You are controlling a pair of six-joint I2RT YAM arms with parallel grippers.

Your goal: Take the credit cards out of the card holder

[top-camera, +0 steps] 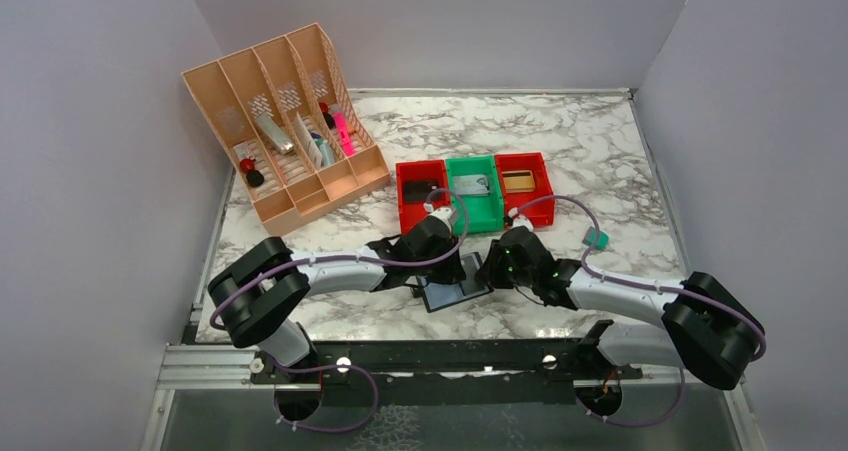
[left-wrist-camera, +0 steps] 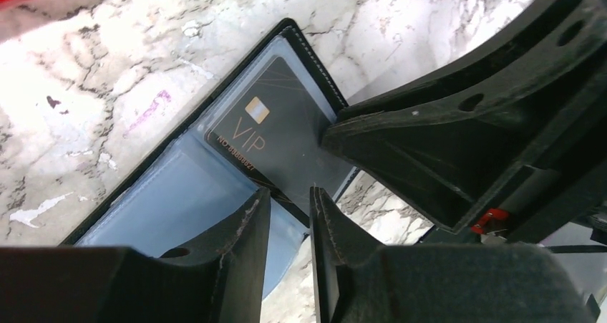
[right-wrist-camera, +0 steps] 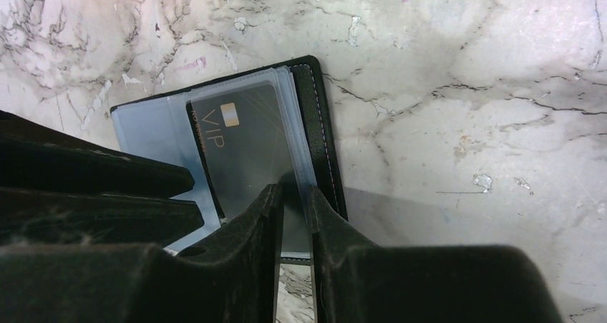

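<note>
The black card holder [top-camera: 452, 296] lies open on the marble table, between my two grippers. Its grey-blue panels show in the left wrist view [left-wrist-camera: 179, 194] and the right wrist view [right-wrist-camera: 143, 126]. A dark credit card marked VIP [left-wrist-camera: 283, 133] sits inside the clear sleeve of one panel [right-wrist-camera: 243, 147]. My left gripper [left-wrist-camera: 290, 194] is nearly shut and empty, its tips over the holder's near edge beside the card. My right gripper [right-wrist-camera: 293, 190] is nearly shut, its tips on the end of the card and sleeve. Its fingers [left-wrist-camera: 401, 133] touch the card.
Two red bins [top-camera: 421, 193] and a green bin [top-camera: 473, 193] stand just behind the grippers. A peach desk organizer [top-camera: 285, 131] with pens stands at the back left. A small teal block [top-camera: 597, 239] lies to the right, by the right arm.
</note>
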